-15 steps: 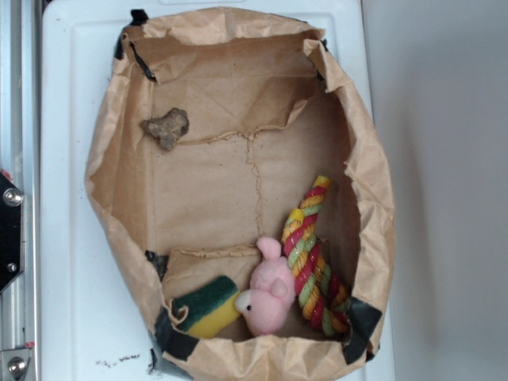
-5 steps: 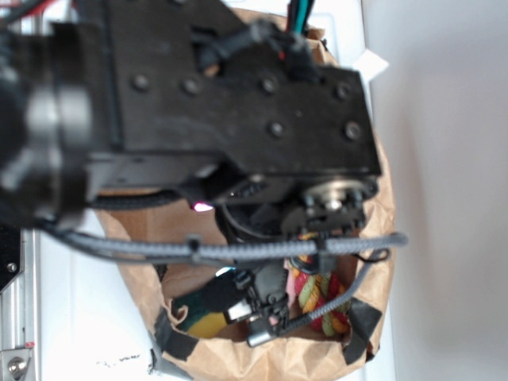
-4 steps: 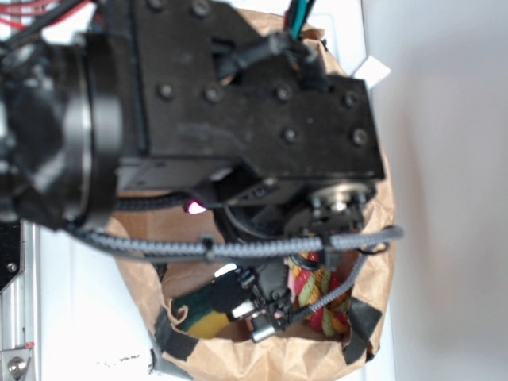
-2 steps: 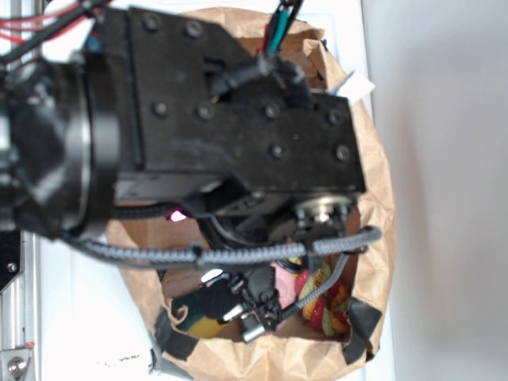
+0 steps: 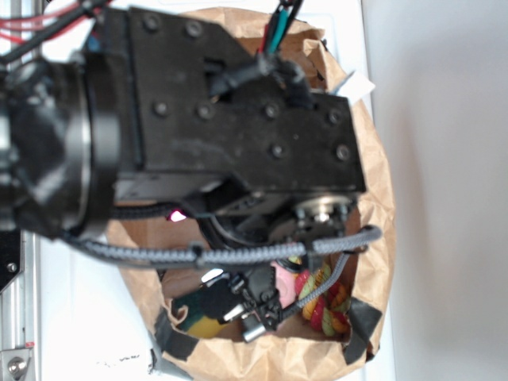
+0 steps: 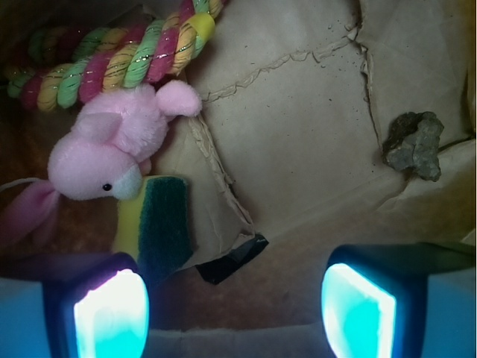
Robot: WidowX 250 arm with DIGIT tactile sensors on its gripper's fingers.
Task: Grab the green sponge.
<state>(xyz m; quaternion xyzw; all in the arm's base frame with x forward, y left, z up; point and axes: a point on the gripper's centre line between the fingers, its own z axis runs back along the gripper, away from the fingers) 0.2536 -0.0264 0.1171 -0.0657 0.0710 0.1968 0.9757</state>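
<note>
Claw (image 6: 235, 317) released, jaws wide apart, nothing between them; glowing pads (image 6: 110, 313) frame the wrist view. Sponge (image 6: 158, 224) lies just above the left pad, green face up, touching the pig (image 6: 112, 153). Rope (image 6: 112, 60) beyond the pig. Rock (image 6: 415, 145) well apart. All sit in a paper bag (image 5: 373, 206) on the white table (image 5: 79, 317). Arm (image 5: 198, 135) blocks most of the bag; sponge (image 5: 194, 321) near the table's bottom edge.

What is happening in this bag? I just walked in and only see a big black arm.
The robot arm hangs over an open paper bag, going for the green sponge. Its tool is open and holds nothing. The sponge lies against a pink plush pig, beside a braided rope; a small rock sits apart.
</note>
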